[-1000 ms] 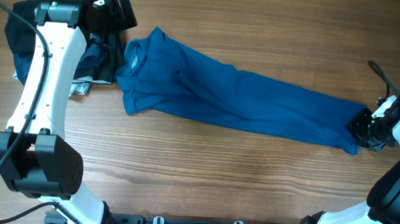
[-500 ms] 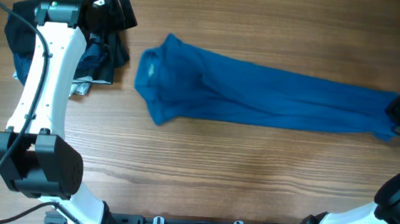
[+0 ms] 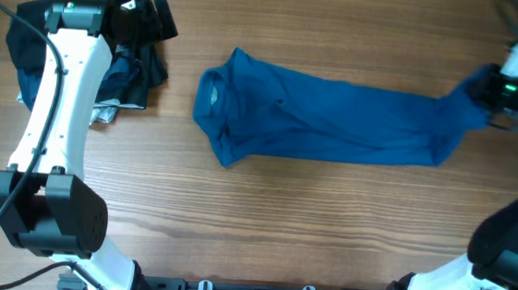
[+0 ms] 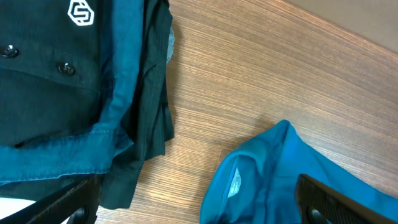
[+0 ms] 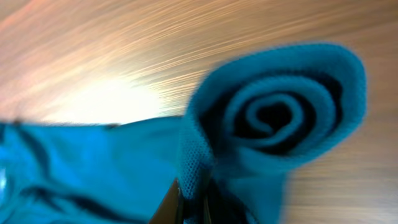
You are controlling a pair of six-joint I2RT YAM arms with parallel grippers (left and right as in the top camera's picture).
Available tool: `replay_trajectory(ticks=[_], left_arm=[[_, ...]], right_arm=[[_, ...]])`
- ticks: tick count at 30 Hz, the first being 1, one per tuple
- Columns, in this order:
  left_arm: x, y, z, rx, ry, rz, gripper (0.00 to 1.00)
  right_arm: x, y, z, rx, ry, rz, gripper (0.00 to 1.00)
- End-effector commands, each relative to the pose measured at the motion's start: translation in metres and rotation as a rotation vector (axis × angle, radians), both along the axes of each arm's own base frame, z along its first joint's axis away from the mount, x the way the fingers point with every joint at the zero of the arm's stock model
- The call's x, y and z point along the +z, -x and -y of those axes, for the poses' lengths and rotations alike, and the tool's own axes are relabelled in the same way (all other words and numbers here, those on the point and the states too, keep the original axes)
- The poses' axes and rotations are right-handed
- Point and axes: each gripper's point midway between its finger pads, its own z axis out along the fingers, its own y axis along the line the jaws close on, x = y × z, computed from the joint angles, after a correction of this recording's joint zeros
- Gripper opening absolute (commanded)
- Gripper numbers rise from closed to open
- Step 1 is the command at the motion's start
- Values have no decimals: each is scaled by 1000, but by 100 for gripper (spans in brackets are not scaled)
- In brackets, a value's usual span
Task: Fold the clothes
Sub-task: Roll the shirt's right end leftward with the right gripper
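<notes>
The right gripper [image 3: 491, 87], at the upper right of the overhead frame, is clenched on a rolled end of the blue polo shirt [image 3: 335, 123]. The shirt stretches leftward across the wooden table [image 3: 280, 230], with its collar at centre-left. The left gripper [image 4: 196, 210] hangs released, fingers wide apart, beside the dark garment pile [image 3: 140, 66] at upper left.

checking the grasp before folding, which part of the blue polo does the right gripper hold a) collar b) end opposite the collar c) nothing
b: the right gripper is shut on the bunched end of the blue polo, whose collar lies at the other end.
</notes>
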Motion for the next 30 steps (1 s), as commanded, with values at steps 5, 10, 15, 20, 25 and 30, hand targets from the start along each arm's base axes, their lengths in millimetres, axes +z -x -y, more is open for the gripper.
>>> replay_trajectory(ticks=[5,10,15,20,25,30], left_arm=[[-9,-1,-5,10,-14,-17,100],[-8,-1,-10,28,-42,-15,100],[-8,-1,-10,28,-42,-12,100],[-8,-1,-10,28,-42,-13,100],[-9,0,-10,28,-42,-17,100],[-10,1,-10,28,-42,-24,100]], right_arm=[[-16,6,-136,239,16,-105,4],[-66,18,-181,358,86,-161,4],[-103,28,-224,460,81,-210,6],[-109,19,-237,408,58,-199,13],[-69,-4,-260,444,-112,-88,59],[-53,11,-233,474,-63,-127,63]])
